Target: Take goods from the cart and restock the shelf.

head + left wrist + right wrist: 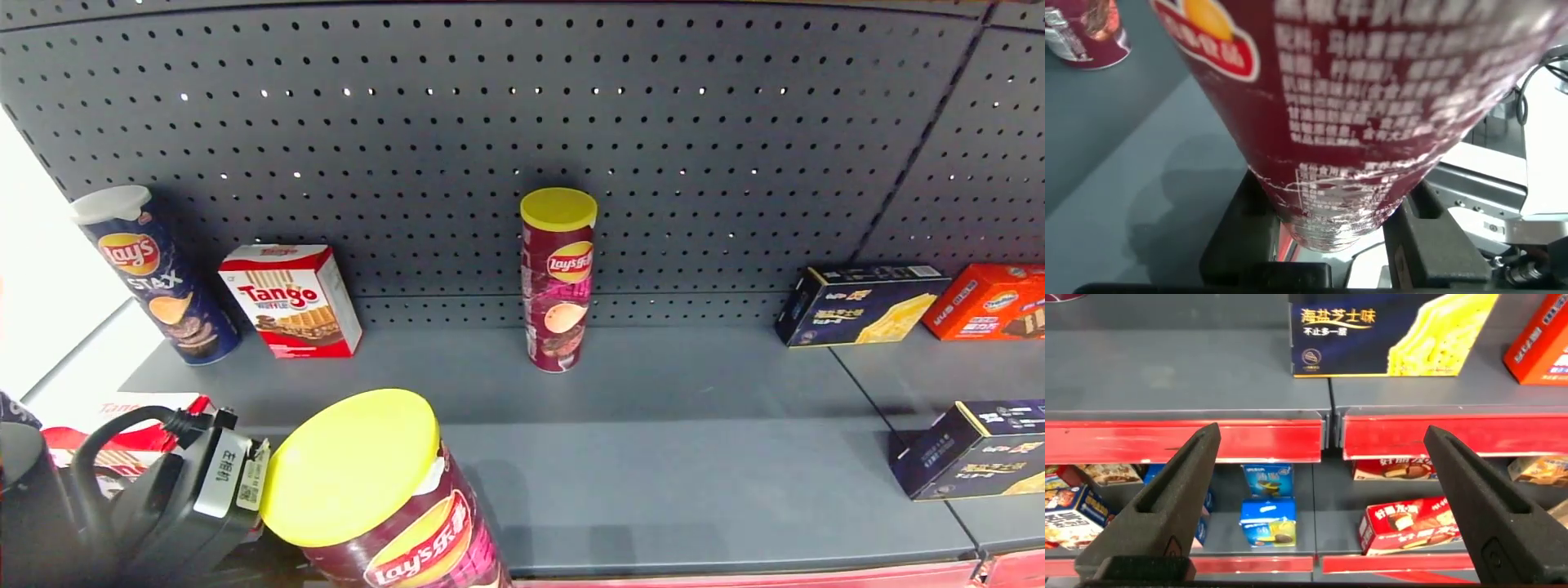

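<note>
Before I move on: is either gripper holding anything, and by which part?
The left gripper holds the maroon cylindrical chip can with a yellow lid near its bottom end. The right gripper is open, holding nothing.

Left: blue chip can (155, 273) beside wafer box (291, 300); right: orange box (988, 300).

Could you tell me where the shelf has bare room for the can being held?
For the held can, the widest bare shelf lies between the standing maroon can and the rear dark blue box. A narrower gap separates that can from the wafer box. The blue can crowds the left end.
</note>
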Motion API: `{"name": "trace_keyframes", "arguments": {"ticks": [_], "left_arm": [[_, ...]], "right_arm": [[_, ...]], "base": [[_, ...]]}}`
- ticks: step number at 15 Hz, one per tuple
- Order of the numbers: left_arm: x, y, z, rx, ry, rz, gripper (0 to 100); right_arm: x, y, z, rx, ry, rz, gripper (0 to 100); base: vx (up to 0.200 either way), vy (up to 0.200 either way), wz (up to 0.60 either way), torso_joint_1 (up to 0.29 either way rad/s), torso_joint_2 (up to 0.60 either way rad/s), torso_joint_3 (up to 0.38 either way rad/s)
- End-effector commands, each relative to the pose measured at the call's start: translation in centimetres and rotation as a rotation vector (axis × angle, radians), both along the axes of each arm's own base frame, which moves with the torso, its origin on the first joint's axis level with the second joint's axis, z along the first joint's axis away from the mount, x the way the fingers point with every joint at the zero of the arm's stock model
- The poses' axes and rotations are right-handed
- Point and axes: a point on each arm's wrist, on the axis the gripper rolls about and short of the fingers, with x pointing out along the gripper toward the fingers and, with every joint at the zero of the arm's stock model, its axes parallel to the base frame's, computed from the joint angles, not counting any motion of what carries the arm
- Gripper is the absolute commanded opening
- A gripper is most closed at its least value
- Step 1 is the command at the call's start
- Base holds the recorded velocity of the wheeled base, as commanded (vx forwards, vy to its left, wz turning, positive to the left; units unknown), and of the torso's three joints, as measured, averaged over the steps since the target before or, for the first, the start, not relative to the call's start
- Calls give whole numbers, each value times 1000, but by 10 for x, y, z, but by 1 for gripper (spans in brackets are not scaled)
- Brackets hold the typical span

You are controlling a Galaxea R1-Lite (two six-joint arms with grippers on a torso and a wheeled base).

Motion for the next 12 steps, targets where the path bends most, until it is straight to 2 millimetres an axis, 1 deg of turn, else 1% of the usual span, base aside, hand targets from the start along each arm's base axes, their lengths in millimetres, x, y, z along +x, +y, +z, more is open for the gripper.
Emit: {"name": "trace_keyframes", "arguments": {"ticks": [1,4,5,11,12], "left_arm": [[0,0,-1,1,3,3,0],[0,1,-1,3,5,5,0],[0,1,-2,4,6,6,0],[0,2,-2,5,3,13,0],[0,2,-2,5,1,11,0]], "right_arm": [[0,0,0,0,0,-2,100],[0,0,0,0,-2,-2,100],[0,0,0,0,0,0,100],[1,0,0,0,12,6,100],[-1,0,8,-23,-7,-23,100]], "base": [[0,0,0,0,0,0],[0,0,0,0,0,0],[0,0,600,2,2,2],[0,0,0,0,0,0],[0,0,0,0,0,0]]}}
